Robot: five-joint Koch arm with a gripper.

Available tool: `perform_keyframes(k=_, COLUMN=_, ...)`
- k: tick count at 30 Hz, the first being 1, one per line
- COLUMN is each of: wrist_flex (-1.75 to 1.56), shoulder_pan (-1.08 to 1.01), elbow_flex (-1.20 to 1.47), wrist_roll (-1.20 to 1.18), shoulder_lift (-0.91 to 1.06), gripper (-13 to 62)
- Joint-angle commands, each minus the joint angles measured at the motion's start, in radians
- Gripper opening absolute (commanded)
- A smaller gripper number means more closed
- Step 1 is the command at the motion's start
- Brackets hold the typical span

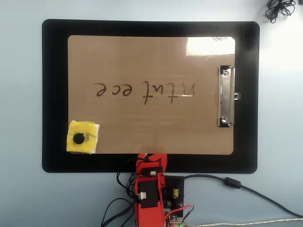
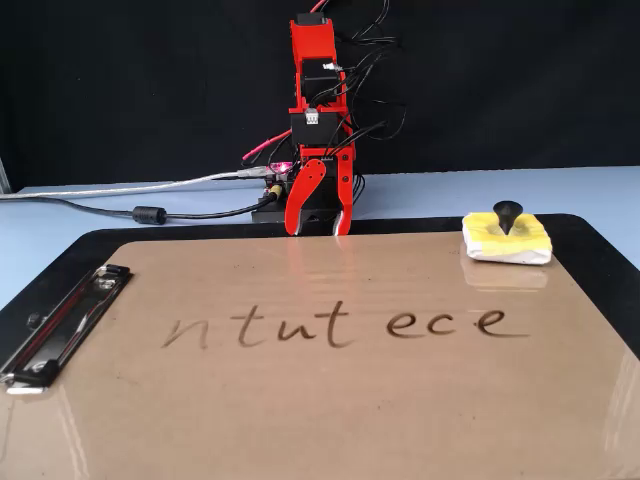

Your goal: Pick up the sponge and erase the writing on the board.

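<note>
We see the red gripper (image 2: 319, 231) hanging tip-down at the near edge of the board (image 1: 142, 56), right by the arm's base. In the fixed view its two red fingers stand apart with dark space between them, so we take the jaws to be parted and holding nothing.

The sponge (image 1: 83, 137) sits on the board's corner, overlapping the edge onto the black mat (image 1: 54, 94). In the overhead view it lies to the left of the gripper and only slightly farther out from the base; in the fixed view (which faces the arm) the same sponge (image 2: 507, 239) appears on the right. The two are well apart, with bare board between them. So the coming move, as we judge it, turns mostly on a sideways swing of the base toward that corner, with little added reach.

The sponge is roughly square, so it offers no long axis to line up with; what matters more is the small black knob standing up in its middle, which may be the easiest thing to pinch, though we cannot tell how firmly it is fixed.

The writing (image 1: 145, 90) is untouched and runs in one line along the board's length, beyond the gripper toward the middle of the board. Its left end in the overhead view lies nearest the sponge, so a wipe could start there and travel toward the metal clip (image 1: 226, 96).
</note>
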State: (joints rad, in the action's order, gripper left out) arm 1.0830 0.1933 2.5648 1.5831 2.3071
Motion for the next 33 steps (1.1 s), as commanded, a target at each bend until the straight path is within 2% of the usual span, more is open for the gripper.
perform_keyframes(k=1, wrist_flex=0.357, shoulder_pan=-0.354, elbow_flex=-0.152, wrist_roll=-0.196, shoulder_lift=-0.012, gripper=34.3)
perform_keyframes(k=28, wrist_flex=0.290, shoulder_pan=-0.345, elbow_flex=-0.149, wrist_roll=-0.187, shoulder_lift=0.043, gripper=33.8)
perform_keyframes(k=33, wrist_flex=0.112, shoulder_pan=-0.170, elbow_flex=-0.150, wrist_roll=-0.156, shoulder_lift=0.043, gripper=33.7)
